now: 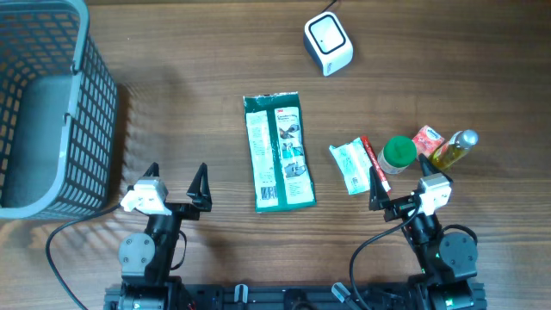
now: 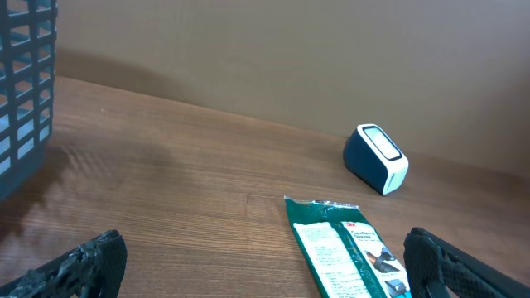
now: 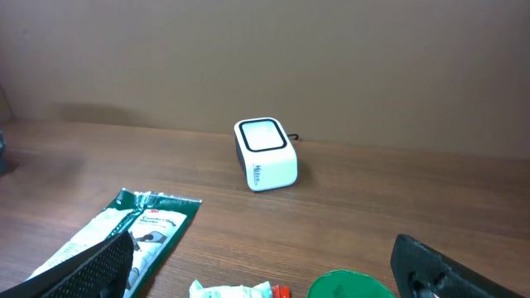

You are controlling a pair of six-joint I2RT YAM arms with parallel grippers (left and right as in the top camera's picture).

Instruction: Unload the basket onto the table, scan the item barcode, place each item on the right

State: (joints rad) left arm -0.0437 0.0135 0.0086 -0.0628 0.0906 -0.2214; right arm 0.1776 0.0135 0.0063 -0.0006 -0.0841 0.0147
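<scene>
A flat green 3M package (image 1: 278, 152) lies face up in the middle of the table. The white and dark blue barcode scanner (image 1: 328, 43) stands at the far edge, its window facing up. My left gripper (image 1: 176, 179) is open near the front edge, left of the package and apart from it; the left wrist view has the package (image 2: 344, 248) by the right finger. My right gripper (image 1: 400, 178) is open too, just in front of a green-lidded jar (image 1: 399, 153). The right wrist view takes in the scanner (image 3: 265, 153) straight ahead. Neither gripper holds anything.
A grey mesh basket (image 1: 52, 112) fills the far left. Right of the package lie a small white-green packet (image 1: 350, 167), a red stick (image 1: 375, 158), a red packet (image 1: 428, 139) and a yellow oil bottle (image 1: 455, 149).
</scene>
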